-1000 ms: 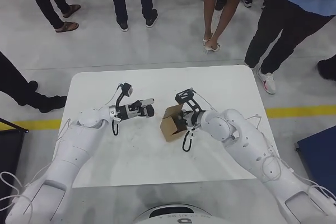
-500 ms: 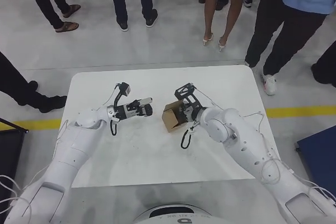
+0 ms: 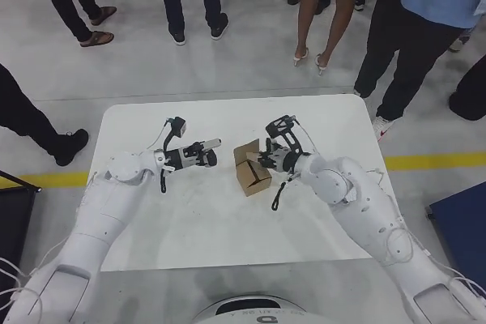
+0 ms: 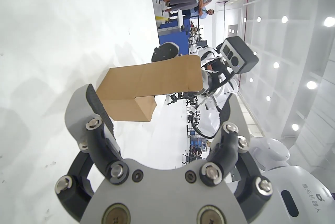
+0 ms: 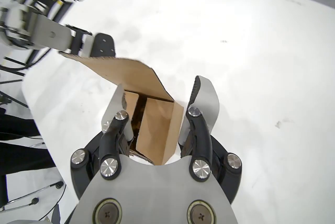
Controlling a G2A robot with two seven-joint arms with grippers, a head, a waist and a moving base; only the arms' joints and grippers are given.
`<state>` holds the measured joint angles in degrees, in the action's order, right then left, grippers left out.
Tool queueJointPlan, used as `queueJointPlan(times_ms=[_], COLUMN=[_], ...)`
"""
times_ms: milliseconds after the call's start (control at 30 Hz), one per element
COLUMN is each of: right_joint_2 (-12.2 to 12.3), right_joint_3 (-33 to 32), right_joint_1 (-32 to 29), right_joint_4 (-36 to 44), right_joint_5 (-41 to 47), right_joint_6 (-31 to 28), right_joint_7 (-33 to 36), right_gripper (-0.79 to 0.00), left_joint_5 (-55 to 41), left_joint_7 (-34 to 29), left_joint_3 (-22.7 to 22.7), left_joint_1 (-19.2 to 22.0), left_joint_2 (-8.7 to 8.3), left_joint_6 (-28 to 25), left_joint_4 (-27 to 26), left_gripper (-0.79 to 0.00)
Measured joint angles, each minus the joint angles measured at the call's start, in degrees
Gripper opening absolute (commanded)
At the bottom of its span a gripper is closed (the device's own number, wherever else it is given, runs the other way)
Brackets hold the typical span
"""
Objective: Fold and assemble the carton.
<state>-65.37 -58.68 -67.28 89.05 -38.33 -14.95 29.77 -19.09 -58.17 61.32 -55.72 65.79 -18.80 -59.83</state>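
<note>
two claws over table [image 3: 227, 227]; right claw [image 5: 159, 91] releasing carton [image 5: 157, 128]; left claw [image 4: 162, 104] released, near carton

Top view looks down; both close wrist views apparently face the shared carton [image 3: 253, 175].

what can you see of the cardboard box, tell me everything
The box is small, plain brown cardboard, only partly assembled: its walls are up and one long flap stands open. It looks to rest on the white table near the middle, turned at an angle to the edges. The right pincer straddles its open end and seems to be letting it go. The left pincer is open, close by but not touching.
</note>
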Motion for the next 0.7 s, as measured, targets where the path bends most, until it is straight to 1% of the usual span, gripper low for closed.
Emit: queueJointPlan(times_ms=[67,100,133,200,267,400,467,600,700], right_joint_2=[0.7,1.0,1.2,1.6,1.8,1.8,1.5,0.9,0.6], right_joint_3=[-2.7,-3.7,-4.6,-6.0,-6.1,-4.1,-2.6,-0.6,-0.2], right_joint_1=[-2.0,-2.7,-3.2,-4.2,-4.7,-4.3,-3.8,-2.5,-1.8], right_joint_4=[-2.4,-3.7,-4.9,-7.2,-8.7,-11.2,-12.4,-14.4,-15.5], right_joint_5=[0.6,0.5,-0.2,-4.0,-9.1,-19.1,-22.0,-22.9,-22.8], right_joint_6=[-9.1,-12.7,-15.8,-19.7,-20.9,-18.0,-16.3,-17.2,-17.3], right_joint_7=[-4.9,-7.0,-8.9,-13.0,-15.4,-14.7,-15.1,-16.9,-19.2], right_gripper=[0.000,0.000,0.000,0.000,0.000,0.000,0.000,0.000,0.000], left_joint_5=[1.6,2.6,3.7,6.6,9.6,11.6,11.4,10.9,10.5], left_joint_7=[0.7,1.1,1.6,2.3,2.3,2.2,1.9,1.2,1.0], left_joint_3=[0.0,-0.2,-0.7,-2.2,-4.5,-8.9,-10.7,-13.1,-13.8], left_joint_1=[0.5,1.0,1.5,3.0,5.1,8.8,10.3,12.3,13.0], left_joint_2=[-0.11,-0.10,-0.04,0.26,0.83,2.39,3.22,4.50,5.03], left_joint_6=[2.4,3.9,5.6,9.7,13.7,18.3,18.5,17.2,16.2], left_joint_4=[-1.2,-1.7,-2.2,-2.9,-2.9,-0.3,1.6,4.4,5.7], left_gripper=[0.000,0.000,0.000,0.000,0.000,0.000,0.000,0.000,0.000])
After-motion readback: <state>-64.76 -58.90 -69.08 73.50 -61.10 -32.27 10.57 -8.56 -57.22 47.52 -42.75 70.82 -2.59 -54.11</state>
